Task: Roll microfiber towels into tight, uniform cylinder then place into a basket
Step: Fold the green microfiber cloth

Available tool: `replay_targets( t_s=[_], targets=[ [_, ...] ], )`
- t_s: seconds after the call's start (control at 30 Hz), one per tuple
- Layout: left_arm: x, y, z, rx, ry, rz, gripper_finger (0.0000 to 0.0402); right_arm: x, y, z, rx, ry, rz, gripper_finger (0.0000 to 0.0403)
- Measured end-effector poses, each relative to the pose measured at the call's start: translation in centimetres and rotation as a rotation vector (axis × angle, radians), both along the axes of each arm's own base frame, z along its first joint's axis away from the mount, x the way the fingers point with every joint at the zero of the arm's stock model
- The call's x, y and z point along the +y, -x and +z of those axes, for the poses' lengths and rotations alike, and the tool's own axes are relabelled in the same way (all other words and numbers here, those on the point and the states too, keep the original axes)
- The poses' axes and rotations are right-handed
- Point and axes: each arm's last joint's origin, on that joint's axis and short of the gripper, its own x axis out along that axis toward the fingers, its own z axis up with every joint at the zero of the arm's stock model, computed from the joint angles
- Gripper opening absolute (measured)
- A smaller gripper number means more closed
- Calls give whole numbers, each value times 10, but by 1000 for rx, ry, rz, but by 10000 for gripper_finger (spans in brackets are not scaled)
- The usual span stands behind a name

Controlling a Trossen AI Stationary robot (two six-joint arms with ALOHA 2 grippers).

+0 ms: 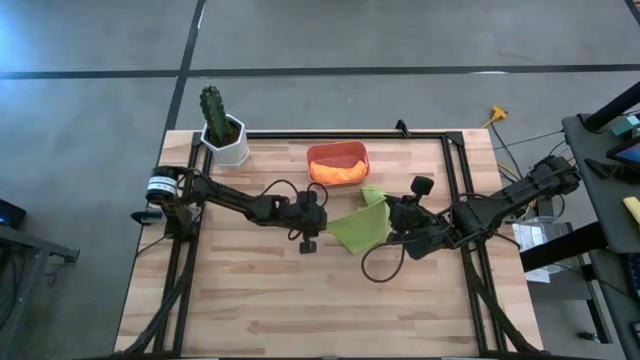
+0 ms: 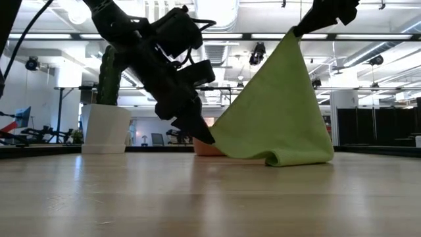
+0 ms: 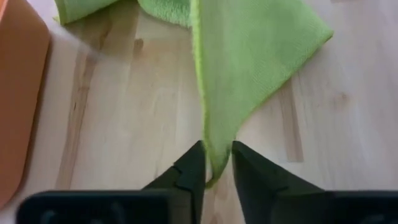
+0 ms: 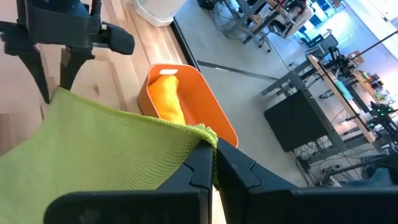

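The green towel (image 1: 362,225) sits in the middle of the worktop (image 1: 250,300), just near of the basket (image 1: 338,152). The right claw (image 4: 214,163) is clamped on one corner and holds it up high. The left claw (image 3: 216,168) pinches the towel's left corner down low by the wood. The orange towel (image 4: 166,98) lies rolled up inside the basket. A cactus pot (image 1: 226,137) stands at the far left.
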Motion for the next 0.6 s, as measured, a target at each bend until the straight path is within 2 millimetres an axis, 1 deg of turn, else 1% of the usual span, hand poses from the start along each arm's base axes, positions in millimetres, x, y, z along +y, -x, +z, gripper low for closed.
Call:
replay_targets(
  t_s=[0.13, 0.17, 0.33, 0.43, 0.53, 0.6],
  targets=[
    [2, 1, 3, -8, -20, 22, 11, 0, 0, 0, 0, 0, 0, 9],
    [3, 1, 6, -16, -24, 28, 6, 0, 0, 0, 0, 0, 0, 9],
    [3, 5, 27, -77, -28, 33, 1, 0, 0, 0, 0, 0, 0, 9],
    [-1, 10, 35, -85, -15, 35, 1, 0, 0, 0, 1, 1, 0, 9],
    [-6, 17, 42, -64, -23, 38, 0, 0, 0, -2, 7, 4, 0, 9],
    [-11, 23, 44, -16, -51, 46, 0, -1, 1, -3, 18, 8, 1, 9]
  ],
)
